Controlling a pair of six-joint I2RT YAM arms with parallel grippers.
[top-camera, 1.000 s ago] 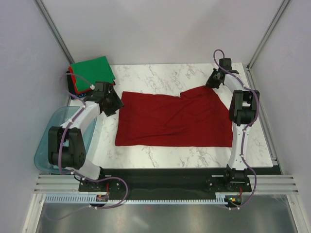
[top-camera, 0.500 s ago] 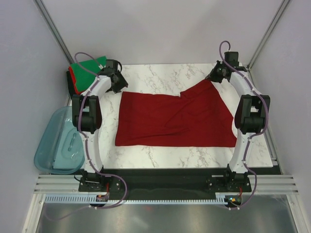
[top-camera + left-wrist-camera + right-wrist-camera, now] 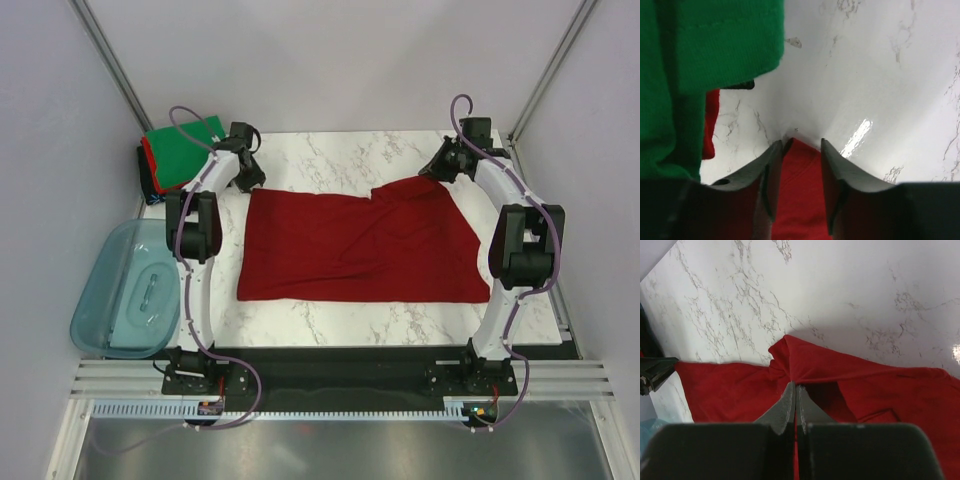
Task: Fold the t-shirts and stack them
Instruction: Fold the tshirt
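Observation:
A large dark red t-shirt (image 3: pixel 360 245) lies spread flat on the marble table. My left gripper (image 3: pixel 250 180) is at its far left corner. In the left wrist view the fingers are apart, and the corner of the red cloth (image 3: pixel 800 185) lies between them on the table. My right gripper (image 3: pixel 438 172) is at the far right corner. In the right wrist view it (image 3: pixel 795 386) is shut on a bunched pinch of the red cloth (image 3: pixel 805 365). A folded stack with a bright green t-shirt (image 3: pixel 185 148) on top sits at the far left, with red (image 3: pixel 710 120) and black under it.
A translucent teal tub (image 3: pixel 125 290) stands on the table's left side. The marble table (image 3: pixel 330 155) ends close behind both grippers. Frame posts rise at the far corners. The green stack (image 3: pixel 715 45) lies just left of my left gripper.
My left arm swung from beside the shirt's left edge up to its far left corner. My right gripper, holding the far right corner, drew it slightly outward and stays shut.

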